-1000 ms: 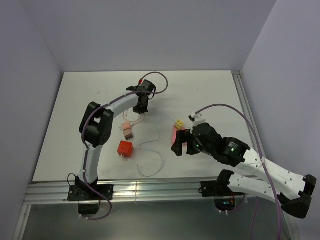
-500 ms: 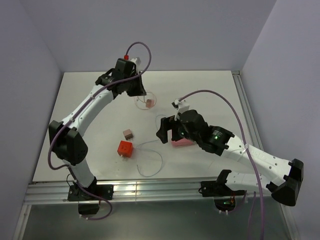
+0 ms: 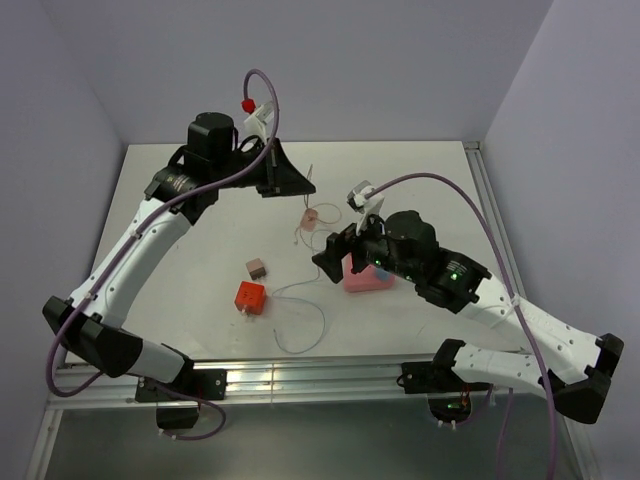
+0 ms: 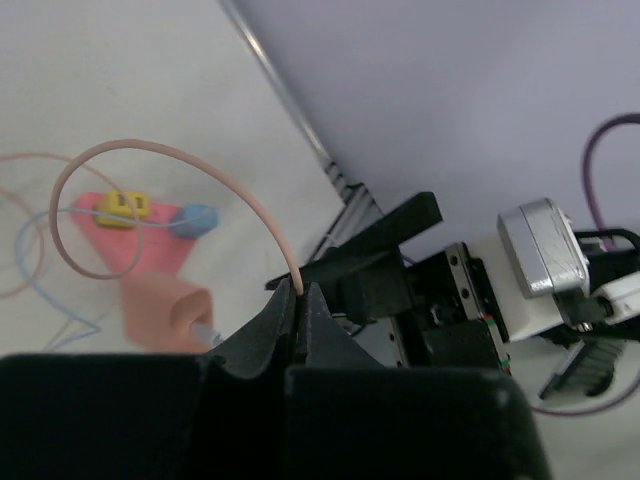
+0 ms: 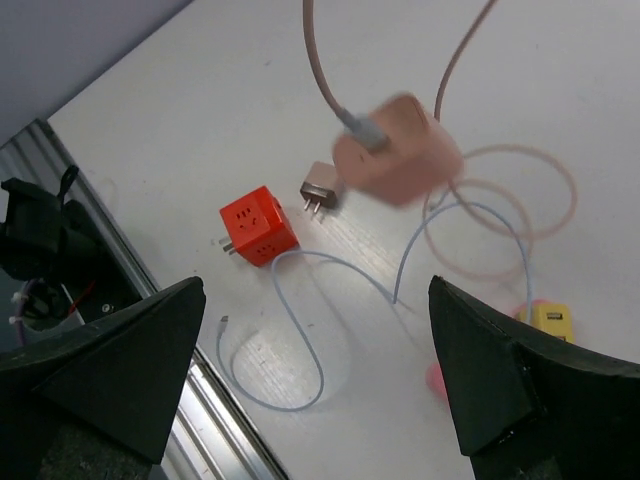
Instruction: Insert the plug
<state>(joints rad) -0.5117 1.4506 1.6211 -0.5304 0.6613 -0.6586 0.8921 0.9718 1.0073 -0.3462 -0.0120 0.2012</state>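
Observation:
My left gripper is raised above the table and shut on a thin pink cable. A pink plug block dangles from that cable, clear of the table, blurred in the right wrist view. The red cube socket sits on the table to the front left, also in the right wrist view. My right gripper hovers open just right of the dangling plug, with nothing between its fingers.
A small brown plug lies beside the red cube. A pale blue cable loops across the front. A pink block carries a yellow plug and a blue plug. A metal rail runs along the near edge.
The left arm has swung up and right, carrying the pink plug off the table by its cable. The right gripper has risen slightly and shifted back, uncovering the pink block.

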